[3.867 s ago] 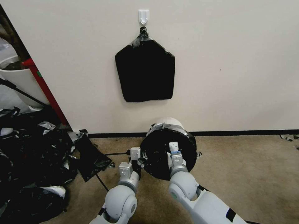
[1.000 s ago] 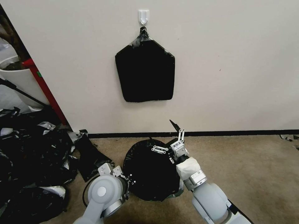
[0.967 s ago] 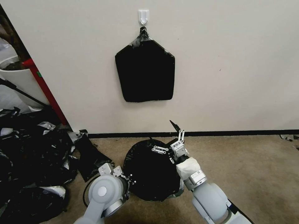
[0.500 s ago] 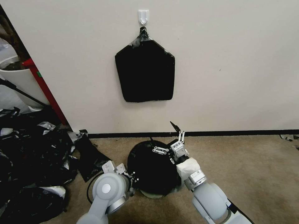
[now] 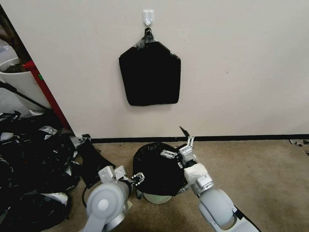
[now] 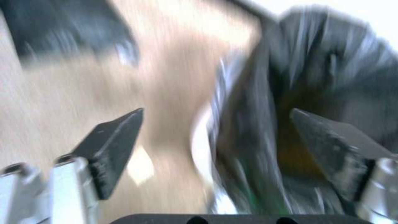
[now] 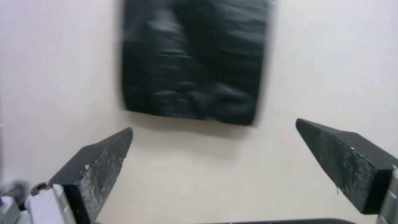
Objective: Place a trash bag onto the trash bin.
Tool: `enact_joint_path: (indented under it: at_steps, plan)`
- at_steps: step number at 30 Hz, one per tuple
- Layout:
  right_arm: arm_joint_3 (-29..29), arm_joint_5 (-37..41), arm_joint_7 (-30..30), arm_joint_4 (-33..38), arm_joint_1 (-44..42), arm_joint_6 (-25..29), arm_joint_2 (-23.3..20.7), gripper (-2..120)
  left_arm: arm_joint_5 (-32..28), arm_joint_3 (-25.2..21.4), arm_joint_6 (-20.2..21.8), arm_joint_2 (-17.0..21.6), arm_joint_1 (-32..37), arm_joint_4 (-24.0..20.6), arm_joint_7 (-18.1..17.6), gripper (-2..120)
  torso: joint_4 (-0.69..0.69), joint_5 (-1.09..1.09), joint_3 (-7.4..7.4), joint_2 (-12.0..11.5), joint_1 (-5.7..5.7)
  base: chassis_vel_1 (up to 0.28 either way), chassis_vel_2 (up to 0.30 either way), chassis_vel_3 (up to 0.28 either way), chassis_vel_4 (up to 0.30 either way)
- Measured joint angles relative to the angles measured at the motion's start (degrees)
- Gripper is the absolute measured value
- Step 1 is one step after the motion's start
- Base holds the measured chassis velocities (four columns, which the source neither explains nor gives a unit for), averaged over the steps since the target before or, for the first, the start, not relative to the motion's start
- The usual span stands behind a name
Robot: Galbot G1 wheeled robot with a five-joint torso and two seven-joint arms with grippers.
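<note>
The trash bag (image 5: 157,170) is glossy black and drapes over the trash bin (image 5: 157,198); just the bin's cream-white base peeks out below it on the carpet. My left gripper (image 5: 138,178) is open close to the bin's left side. In the left wrist view the left gripper (image 6: 216,111) has its jaws spread wide, with the bag's (image 6: 307,71) folds in front of one finger and a strip of the white bin (image 6: 200,146) showing. My right gripper (image 5: 172,141) is open above the bin's far right rim, pointing up at the wall. The right gripper (image 7: 213,124) holds nothing.
A flat black pack (image 5: 149,74) hangs from a white hook on the wall, seen as the black pack (image 7: 195,62) from the right wrist. A heap of black plastic scraps (image 5: 32,161) fills the left floor beside a white tub (image 5: 19,83) and a red post (image 5: 48,93). Open carpet (image 5: 257,174) lies to the right.
The bag-covered bin has been turned upright and its cream base now shows below the bag. My left arm has drawn back toward the camera. The right gripper has risen and opened.
</note>
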Motion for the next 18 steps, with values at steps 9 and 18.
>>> enact_joint_path:
  at_steps: [9, 18]
  plan:
    - [13.16, -0.20, 1.39, 0.01, -2.87, 1.39, 8.00, 100, 45.98, -8.20, -37.38, 6.44, -1.66, 12.39, 43.62, 100, 0.00, -0.03, 0.00, 0.00, 0.00, 0.000, 0.000, 0.000, 0.000]
    - [22.55, -7.70, -6.20, -0.37, -6.91, 2.96, 13.99, 100, 44.28, -14.34, -39.19, 3.58, -4.36, 14.16, 54.05, 100, -0.01, -0.01, 0.00, 0.00, 0.00, 0.000, 0.000, 0.000, 0.000]
